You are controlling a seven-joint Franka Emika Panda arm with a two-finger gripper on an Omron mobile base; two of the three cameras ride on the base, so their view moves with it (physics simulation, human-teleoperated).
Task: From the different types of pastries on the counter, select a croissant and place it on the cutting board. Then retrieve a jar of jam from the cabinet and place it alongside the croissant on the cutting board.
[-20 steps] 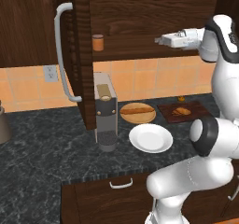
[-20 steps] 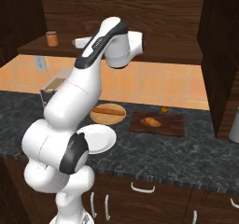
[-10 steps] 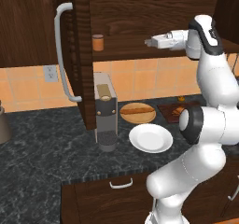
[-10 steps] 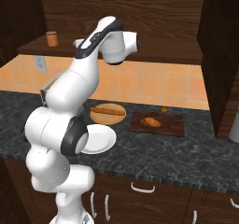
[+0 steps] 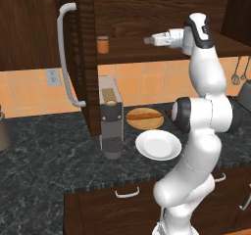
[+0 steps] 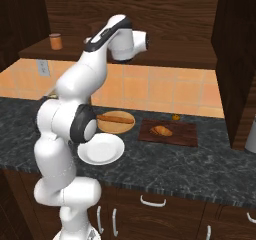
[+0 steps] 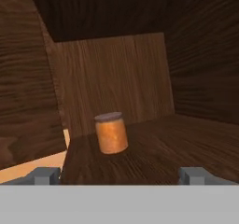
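Since a second ago the white arm has swung left along the open dark brown wall cabinet [image 5: 78, 58], carrying its two-finger gripper [image 5: 147, 40] toward the small orange-brown cylindrical jam jar [image 5: 102, 44] on the shelf. Claw spread to its widest, empty, jar well apart from it, squarely ahead in the hand view [image 7: 111, 133]. Small reddish-brown croissant [image 6: 161, 130] already lies on the flat dark reddish-brown cutting board [image 6: 185, 134], so the jar-fetching step looks in hand. Next move likely wants a level advance until the fingers straddle the jar, then closing. From the left, the arm hides the board; fingertips barely show.
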